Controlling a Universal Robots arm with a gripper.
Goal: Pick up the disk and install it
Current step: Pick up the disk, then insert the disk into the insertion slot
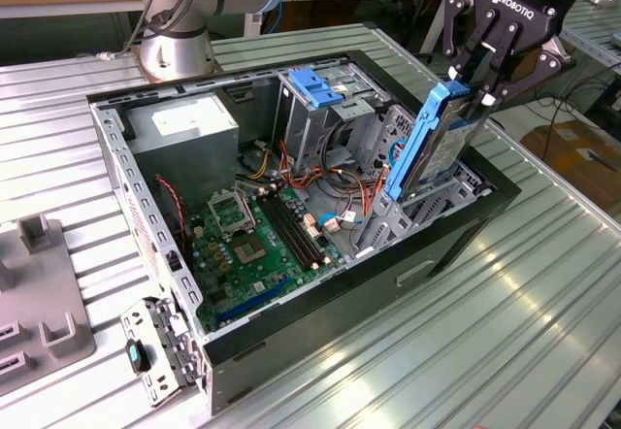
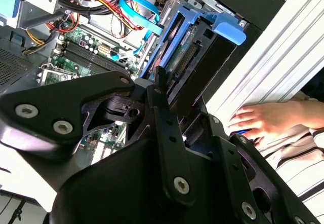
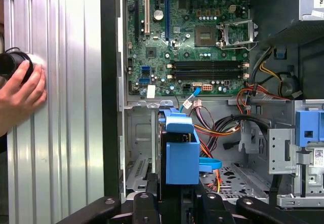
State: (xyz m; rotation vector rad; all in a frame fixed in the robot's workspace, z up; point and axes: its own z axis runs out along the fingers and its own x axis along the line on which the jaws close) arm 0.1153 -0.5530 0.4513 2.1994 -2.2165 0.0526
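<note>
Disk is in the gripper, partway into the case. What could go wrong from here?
1. The disk stands tilted in the gripper, held by its top end; it could jam against the bay rather than slide in.
2. Orange cables lie close beside the bay and might get pinched.
3. A person's hand rests on the table beside the case.

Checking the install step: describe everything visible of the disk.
The disk is a flat grey metal drive framed by bright blue plastic rails. It stands steeply tilted at a corner of the open computer case, on the exterior view's right. The gripper clamps its upper end; its lower end sits in the metal bay.
</note>
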